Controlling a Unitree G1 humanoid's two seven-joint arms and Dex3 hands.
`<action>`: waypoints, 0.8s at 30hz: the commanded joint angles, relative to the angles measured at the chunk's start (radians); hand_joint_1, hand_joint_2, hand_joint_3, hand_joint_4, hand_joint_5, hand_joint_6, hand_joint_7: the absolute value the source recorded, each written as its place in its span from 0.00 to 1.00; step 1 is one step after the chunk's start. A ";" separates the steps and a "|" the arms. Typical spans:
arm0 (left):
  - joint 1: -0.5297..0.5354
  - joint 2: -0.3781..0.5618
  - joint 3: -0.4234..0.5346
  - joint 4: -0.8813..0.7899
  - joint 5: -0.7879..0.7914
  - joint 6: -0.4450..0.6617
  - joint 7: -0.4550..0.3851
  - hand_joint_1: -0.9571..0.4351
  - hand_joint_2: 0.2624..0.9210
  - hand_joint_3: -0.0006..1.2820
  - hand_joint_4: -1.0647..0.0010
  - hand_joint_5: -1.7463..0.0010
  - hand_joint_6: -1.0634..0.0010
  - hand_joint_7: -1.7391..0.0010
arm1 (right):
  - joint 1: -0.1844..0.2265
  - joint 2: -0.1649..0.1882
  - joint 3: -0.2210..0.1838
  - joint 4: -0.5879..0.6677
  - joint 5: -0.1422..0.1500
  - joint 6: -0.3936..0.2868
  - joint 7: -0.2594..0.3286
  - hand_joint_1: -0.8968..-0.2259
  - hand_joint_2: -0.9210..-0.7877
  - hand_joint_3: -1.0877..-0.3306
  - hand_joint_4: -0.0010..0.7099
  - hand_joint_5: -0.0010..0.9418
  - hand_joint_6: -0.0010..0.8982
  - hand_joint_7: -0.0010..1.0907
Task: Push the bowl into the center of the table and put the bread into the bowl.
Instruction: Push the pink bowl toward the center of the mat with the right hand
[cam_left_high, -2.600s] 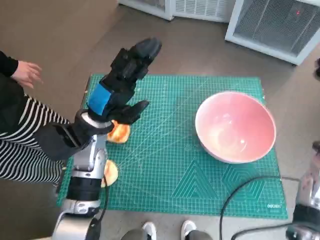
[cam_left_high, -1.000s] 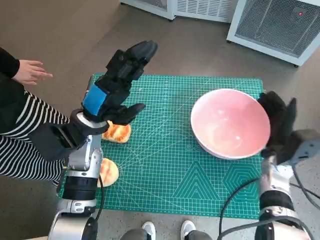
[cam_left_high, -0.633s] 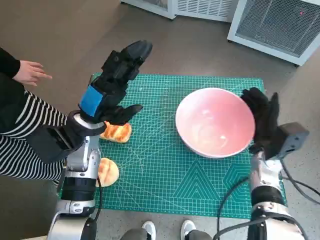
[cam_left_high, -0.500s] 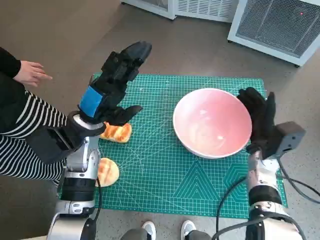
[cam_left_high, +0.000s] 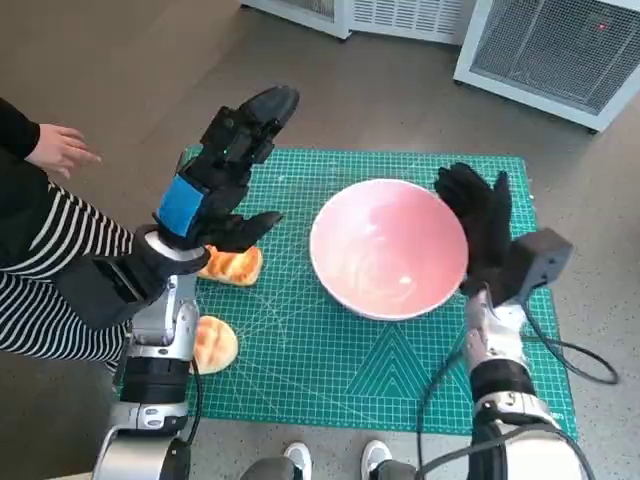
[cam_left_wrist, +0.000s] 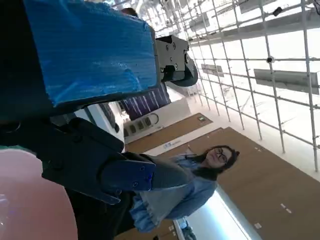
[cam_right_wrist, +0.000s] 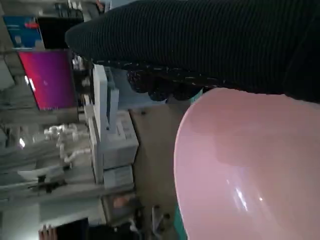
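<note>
Head view shows the gloved right hand (cam_left_high: 480, 225), fingers spread flat against the wide pink ceramic bowl (cam_left_high: 388, 248), pushing it mid-mat. Next, the raised, open-fingered left hand (cam_left_high: 222, 170) must grasp the golden bread roll (cam_left_high: 232, 266) beneath it.

Black knitted right robot hand (cam_right_wrist: 210, 45) across the top, pink bowl (cam_right_wrist: 250, 170) rim just beside it, blurred room behind

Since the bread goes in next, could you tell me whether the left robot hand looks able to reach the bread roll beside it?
Probably yes: the left robot hand is raised, holds nothing, and hangs well above the bread roll, which lies uncovered on the green mat, apart from the pink bowl.
</note>
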 joint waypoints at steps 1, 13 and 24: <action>0.016 0.005 0.003 -0.008 0.006 -0.005 0.007 0.18 1.00 0.25 0.98 0.91 1.00 0.73 | -0.003 0.029 -0.011 0.022 0.009 0.026 0.006 0.35 0.00 0.46 0.10 0.00 0.06 0.29; 0.018 0.004 0.001 -0.005 0.003 0.002 0.005 0.18 1.00 0.25 0.98 0.92 1.00 0.73 | -0.017 0.064 -0.017 0.025 0.002 0.026 -0.003 0.33 0.00 0.49 0.10 0.00 0.07 0.29; 0.025 0.003 -0.003 -0.014 0.002 0.013 0.009 0.18 1.00 0.25 0.97 0.93 1.00 0.73 | -0.019 0.030 -0.022 -0.014 0.006 0.015 0.021 0.36 0.00 0.45 0.10 0.00 0.07 0.28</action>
